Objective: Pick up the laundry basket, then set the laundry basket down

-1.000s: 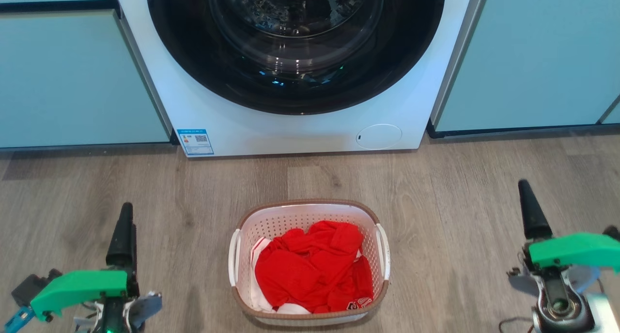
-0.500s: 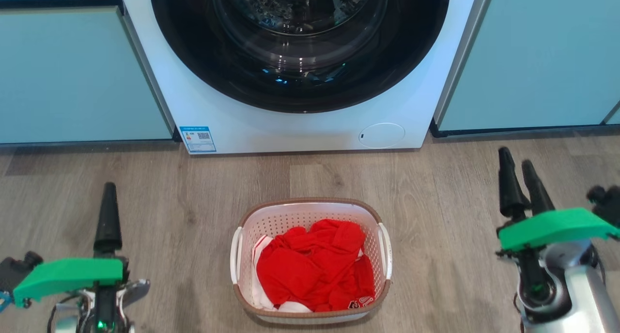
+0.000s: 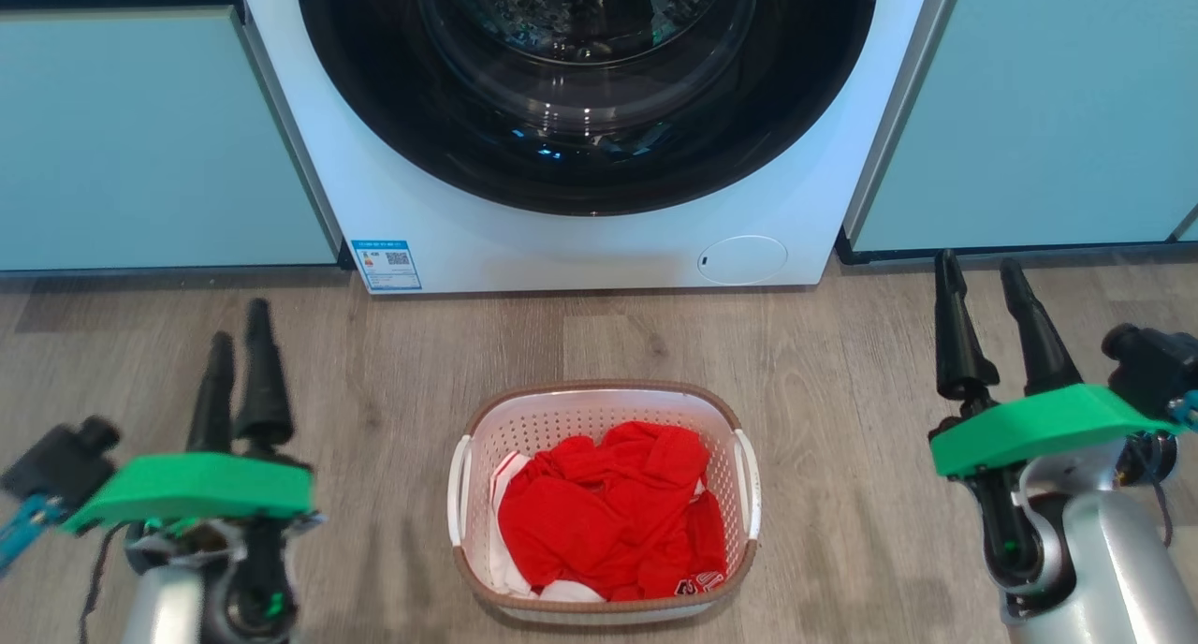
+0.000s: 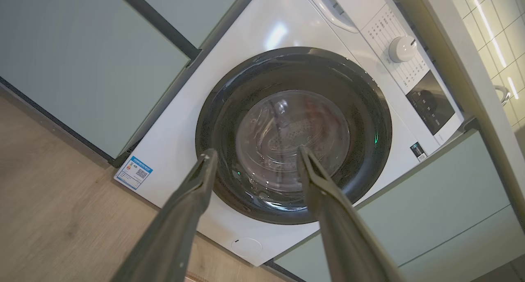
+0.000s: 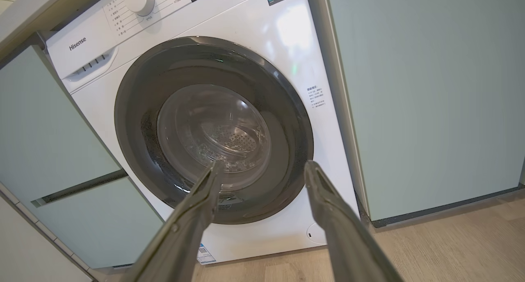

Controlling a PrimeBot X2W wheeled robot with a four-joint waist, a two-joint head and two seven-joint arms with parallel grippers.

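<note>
Laundry basket (image 3: 580, 417) sits on the wood floor (image 3: 842, 391) in the near middle, apart from the white washing machine (image 3: 599, 241) beyond it, red clothes (image 3: 599, 522) heaped inside. My left gripper (image 3: 240, 326) hangs well to its left, my right gripper (image 3: 979, 262) well to its right. Both have their fingers parted, hold nothing, and point toward the machine.

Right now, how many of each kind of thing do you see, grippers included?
White perforated plastic laundry basket with brown rim: 1
Heap of red clothing inside it: 1
White front-loading washing machine: 1
Dark-fingered grippers: 2, left gripper and right gripper
Total: 5
</note>
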